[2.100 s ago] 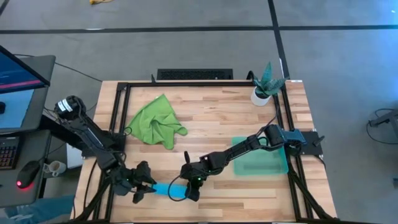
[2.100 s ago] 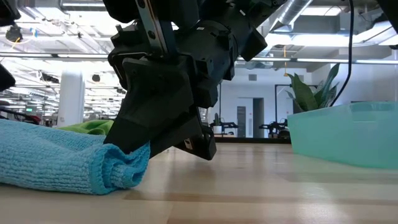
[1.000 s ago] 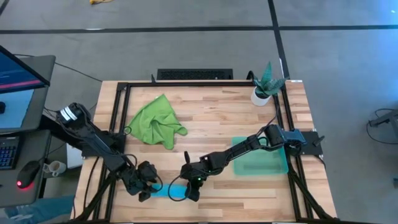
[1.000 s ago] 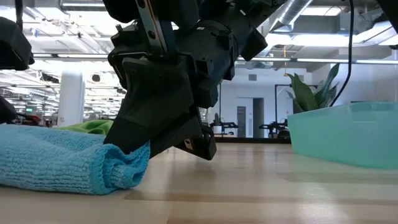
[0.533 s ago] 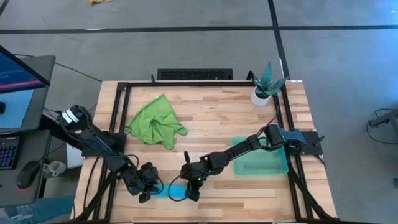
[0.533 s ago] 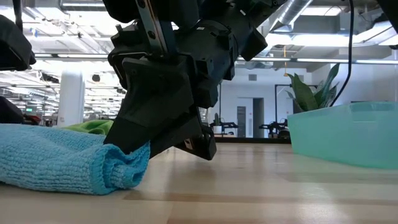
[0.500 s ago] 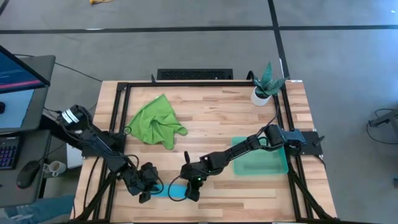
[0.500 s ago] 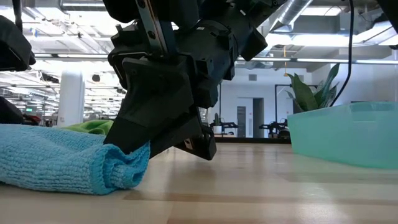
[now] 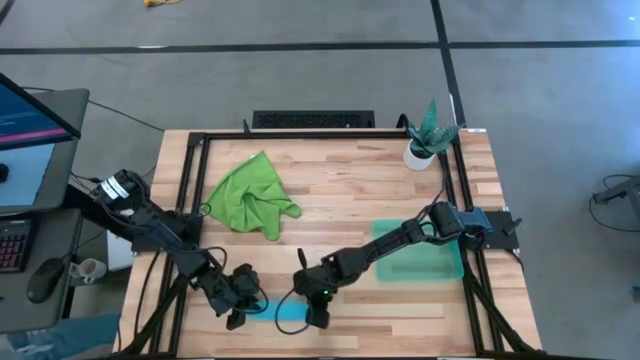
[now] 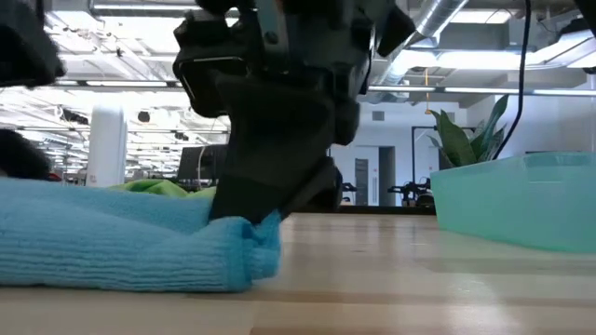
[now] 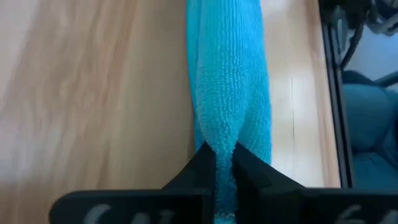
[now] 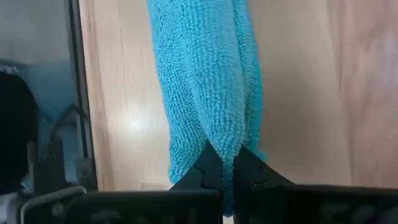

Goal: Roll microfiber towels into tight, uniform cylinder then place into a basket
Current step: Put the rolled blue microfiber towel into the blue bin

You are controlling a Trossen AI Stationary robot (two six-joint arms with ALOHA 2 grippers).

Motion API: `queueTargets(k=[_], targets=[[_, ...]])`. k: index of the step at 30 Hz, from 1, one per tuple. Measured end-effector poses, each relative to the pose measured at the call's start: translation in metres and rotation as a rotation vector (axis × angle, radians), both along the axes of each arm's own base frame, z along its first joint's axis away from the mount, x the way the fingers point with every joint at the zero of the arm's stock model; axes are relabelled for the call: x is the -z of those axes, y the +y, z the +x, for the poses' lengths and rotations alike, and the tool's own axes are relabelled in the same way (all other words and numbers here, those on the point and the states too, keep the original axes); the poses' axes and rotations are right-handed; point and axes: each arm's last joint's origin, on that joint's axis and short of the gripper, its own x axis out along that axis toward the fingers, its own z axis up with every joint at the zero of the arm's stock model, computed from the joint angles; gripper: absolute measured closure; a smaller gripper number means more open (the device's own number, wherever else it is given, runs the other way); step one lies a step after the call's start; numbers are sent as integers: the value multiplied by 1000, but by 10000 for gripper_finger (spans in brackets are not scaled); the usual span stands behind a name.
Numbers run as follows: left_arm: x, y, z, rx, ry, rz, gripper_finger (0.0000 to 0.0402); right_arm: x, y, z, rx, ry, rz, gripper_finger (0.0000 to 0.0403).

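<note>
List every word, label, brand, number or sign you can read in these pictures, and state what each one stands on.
None: no readable text shows in any view.
Pale marks on the left gripper body: too blurred to read.
Lit monitor screen beside the table: no legible characters.
The rolled sky-blue microfiber towel, crumpled lime-green microfiber towel and translucent teal plastic basket carry no labels.

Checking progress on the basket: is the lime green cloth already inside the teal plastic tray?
No, the crumpled lime green cloth lies on the wooden table, apart from the teal plastic tray.
</note>
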Motion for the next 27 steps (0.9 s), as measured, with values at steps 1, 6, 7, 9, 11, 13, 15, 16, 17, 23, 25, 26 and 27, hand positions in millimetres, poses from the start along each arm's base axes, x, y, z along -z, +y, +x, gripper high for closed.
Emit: queueTargets(k=[1, 6, 7, 9, 11, 13, 15, 16, 17, 23, 25, 26, 27], targets=[[-1, 0, 2, 3, -7, 4, 395, -1, 1, 0, -10, 1, -7, 386], [-11, 1, 16, 25, -53, 27, 390, -17, -1, -12, -12, 38, -103, 385], [-13, 2, 19, 26, -61, 41, 391, -21, -2, -15, -6, 51, -129, 385], [-19, 4, 27, 25, -86, 50, 393, -30, -4, -21, -13, 76, -156, 386], [-21, 8, 33, 30, -94, 73, 394, -39, -6, -25, -30, 70, -184, 386], [-27, 11, 42, 27, -114, 85, 394, -47, -7, -31, -47, 83, -212, 386], [-31, 16, 48, 27, -125, 107, 392, -57, -9, -36, -68, 82, -236, 385], [-33, 18, 52, 27, -130, 120, 392, -62, -10, -40, -76, 89, -263, 385], [-36, 20, 56, 32, -140, 123, 392, -66, -11, -43, -82, 87, -274, 385], [-53, 40, 82, 35, -200, 155, 393, -87, -22, -63, -103, 158, -389, 386], [-60, 48, 91, 43, -219, 164, 393, -94, -26, -71, -103, 189, -443, 385], [-62, 52, 95, 48, -227, 170, 393, -97, -28, -72, -102, 194, -447, 385], [-65, 56, 98, 48, -231, 184, 393, -100, -30, -75, -99, 205, -463, 385]])
